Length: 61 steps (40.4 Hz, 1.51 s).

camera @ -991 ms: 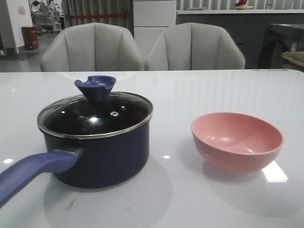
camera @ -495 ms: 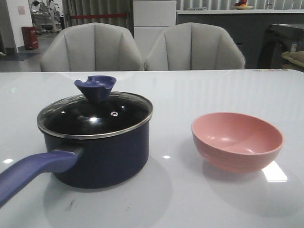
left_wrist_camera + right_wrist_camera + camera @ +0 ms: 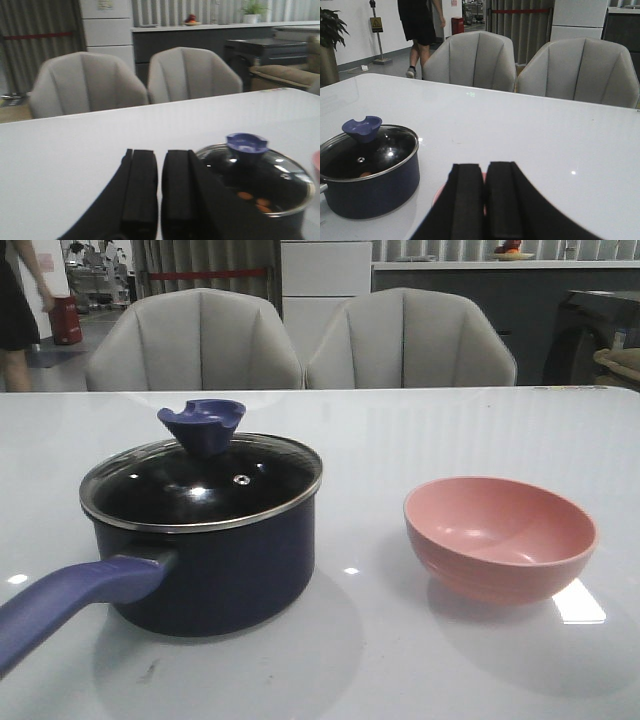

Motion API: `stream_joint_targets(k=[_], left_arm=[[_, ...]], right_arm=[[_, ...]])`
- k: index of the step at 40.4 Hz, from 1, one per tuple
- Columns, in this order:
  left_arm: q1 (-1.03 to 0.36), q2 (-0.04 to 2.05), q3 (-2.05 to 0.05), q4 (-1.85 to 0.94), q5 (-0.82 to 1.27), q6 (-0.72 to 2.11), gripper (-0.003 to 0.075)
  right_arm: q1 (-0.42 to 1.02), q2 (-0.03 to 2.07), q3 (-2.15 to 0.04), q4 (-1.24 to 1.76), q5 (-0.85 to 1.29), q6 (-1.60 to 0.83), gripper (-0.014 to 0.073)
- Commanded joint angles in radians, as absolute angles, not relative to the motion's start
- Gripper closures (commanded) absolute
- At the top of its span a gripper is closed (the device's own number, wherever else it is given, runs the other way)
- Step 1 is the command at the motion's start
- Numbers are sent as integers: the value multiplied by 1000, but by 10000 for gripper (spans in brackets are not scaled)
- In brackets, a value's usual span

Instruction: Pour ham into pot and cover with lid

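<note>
We found the pot point(image 3: 215, 560) standing on the left half of the white tabletop point(image 3: 450, 430), its long blue handle point(image 3: 70, 605) running toward the near left edge and out of the front view. The lid point(image 3: 200, 485) sat on the pot's rim, closed all round, with the blue knob point(image 3: 202, 426) up. Through the glass, in the left wrist view, we noted a few orange slices of ham point(image 3: 252, 200) on the pot's dark floor. The pink bowl point(image 3: 500, 537) stood to the right of the pot, well apart from it, with bare tabletop between them; its inside showed no slices.

The left claw point(image 3: 159, 192) had its two black pads nearly together, a thin slit between them, grasping nothing, and sat on the near side of the pot. The right claw point(image 3: 485, 200) was likewise clenched on nothing, pads almost touching, on the near side of the bowl, whose pink rim just peeked between them. Neither claw showed in the front view.

Open room: the far half of the tabletop lay bare up to its far edge, where two grey chairs point(image 3: 300, 340) stood side by side. A person point(image 3: 420, 30) was on the floor beyond the far left corner.
</note>
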<state>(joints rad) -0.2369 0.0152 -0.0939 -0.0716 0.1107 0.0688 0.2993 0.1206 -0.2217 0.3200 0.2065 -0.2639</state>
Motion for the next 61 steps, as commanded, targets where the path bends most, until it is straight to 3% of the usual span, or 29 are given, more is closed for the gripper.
stream_joint_targets(k=[1, 8, 61], left_arm=[[-150, 20, -61, -98, -57, 56, 597], [-84, -28, 21, -99, -85, 56, 597], [-84, -28, 38, -99, -107, 56, 598]], right_arm=[[300, 130, -248, 326, 136, -269, 442], [300, 130, -248, 326, 136, -269, 442], [294, 130, -248, 260, 136, -269, 442]])
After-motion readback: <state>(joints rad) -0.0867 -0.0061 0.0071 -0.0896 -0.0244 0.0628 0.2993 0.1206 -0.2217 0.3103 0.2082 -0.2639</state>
